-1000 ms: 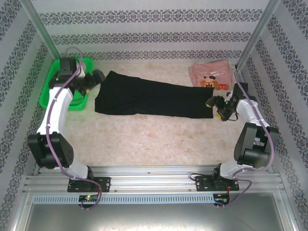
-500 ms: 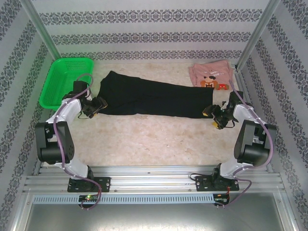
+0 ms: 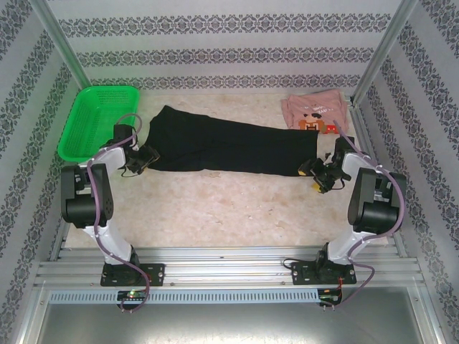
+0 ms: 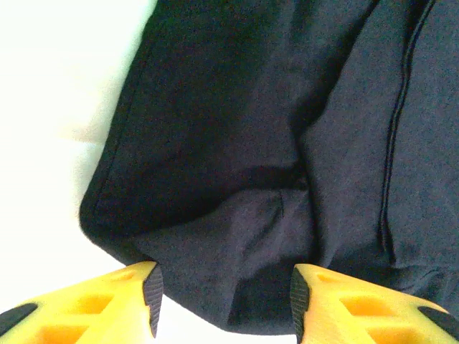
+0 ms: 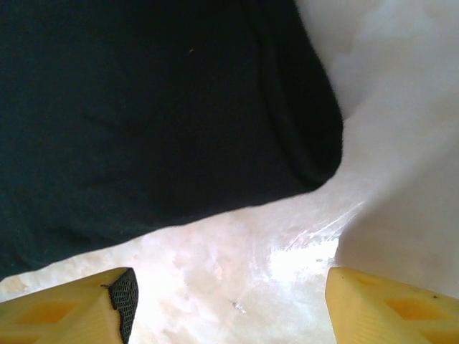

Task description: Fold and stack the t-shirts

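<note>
Left wrist: tee point(image 4: 287, 143) seemingly between fingers point(image 4: 107, 304)

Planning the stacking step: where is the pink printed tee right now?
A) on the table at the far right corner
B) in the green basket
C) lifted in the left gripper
A: the pink tee lies on the table at the far right, behind the black tee.

We are finding open passage across the whole near half of the table point(image 3: 215, 208), left to right. The black t-shirt point(image 3: 226, 147) is stretching left to right across the middle, blocking any low sweep there, while the green basket point(image 3: 97, 118) is crowding the far left corner and the pink t-shirt point(image 3: 315, 111) is occupying the far right.
</note>
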`<state>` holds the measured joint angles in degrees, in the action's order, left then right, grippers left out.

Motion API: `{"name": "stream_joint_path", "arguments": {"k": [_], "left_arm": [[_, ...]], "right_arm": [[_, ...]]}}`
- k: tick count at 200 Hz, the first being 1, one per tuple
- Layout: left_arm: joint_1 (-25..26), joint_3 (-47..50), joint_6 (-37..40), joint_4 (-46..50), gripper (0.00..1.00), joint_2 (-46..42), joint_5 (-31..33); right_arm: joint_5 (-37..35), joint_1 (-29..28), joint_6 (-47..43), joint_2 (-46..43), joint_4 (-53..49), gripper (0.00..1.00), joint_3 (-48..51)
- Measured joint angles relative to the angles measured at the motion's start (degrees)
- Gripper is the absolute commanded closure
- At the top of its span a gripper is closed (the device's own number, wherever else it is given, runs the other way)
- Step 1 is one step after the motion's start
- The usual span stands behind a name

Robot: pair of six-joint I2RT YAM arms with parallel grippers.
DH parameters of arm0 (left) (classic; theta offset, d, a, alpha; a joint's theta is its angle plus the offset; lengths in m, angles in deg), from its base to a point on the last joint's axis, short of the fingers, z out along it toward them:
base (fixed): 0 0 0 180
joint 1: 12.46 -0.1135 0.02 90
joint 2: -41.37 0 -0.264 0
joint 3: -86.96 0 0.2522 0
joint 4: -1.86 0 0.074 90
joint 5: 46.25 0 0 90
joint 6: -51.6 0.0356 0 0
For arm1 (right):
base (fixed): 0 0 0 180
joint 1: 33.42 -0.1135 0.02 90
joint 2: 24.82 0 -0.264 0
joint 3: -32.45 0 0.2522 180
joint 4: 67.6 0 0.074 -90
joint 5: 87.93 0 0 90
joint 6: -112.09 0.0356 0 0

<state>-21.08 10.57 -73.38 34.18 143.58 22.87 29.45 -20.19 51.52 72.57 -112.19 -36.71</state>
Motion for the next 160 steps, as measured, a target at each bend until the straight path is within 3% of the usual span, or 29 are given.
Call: {"name": "stream_joint_path", "arguments": {"k": [25,49,73,107,143,152,160], "left_arm": [[0.0,-1.3,0.0,-1.1,0.63,1.4,0.0],[0.0,-3.7,0.9,-1.5,0.87,3.2,0.2],[0.0,-5.1,1.7,-1.4,0.99,3.9,0.9],[-0.1,-4.7,2.7,-1.0,1.0,2.5,3.2],[-0.2,-0.5,3.9,-0.6,1.0,-2.6,5.2],[-0.2,0.6,3.9,-0.3,0.95,-3.6,5.4],[-0.3,1.7,4.0,-0.3,0.81,-4.4,5.6]], "right_arm": [[-1.4,0.0,0.4,1.2,0.5,0.33,-0.8],[-2.3,0.0,0.9,2.8,0.8,0.36,-2.8],[-2.9,0.0,1.4,4.8,1.2,0.48,-5.8],[-3.8,0.0,2.0,8.2,1.6,0.81,-8.3],[-4.4,0.0,2.2,8.9,1.6,0.93,-8.4],[-4.4,0.0,2.1,8.8,1.6,0.95,-8.2],[-4.4,0.0,2.1,8.4,1.8,0.97,-7.8]]}}
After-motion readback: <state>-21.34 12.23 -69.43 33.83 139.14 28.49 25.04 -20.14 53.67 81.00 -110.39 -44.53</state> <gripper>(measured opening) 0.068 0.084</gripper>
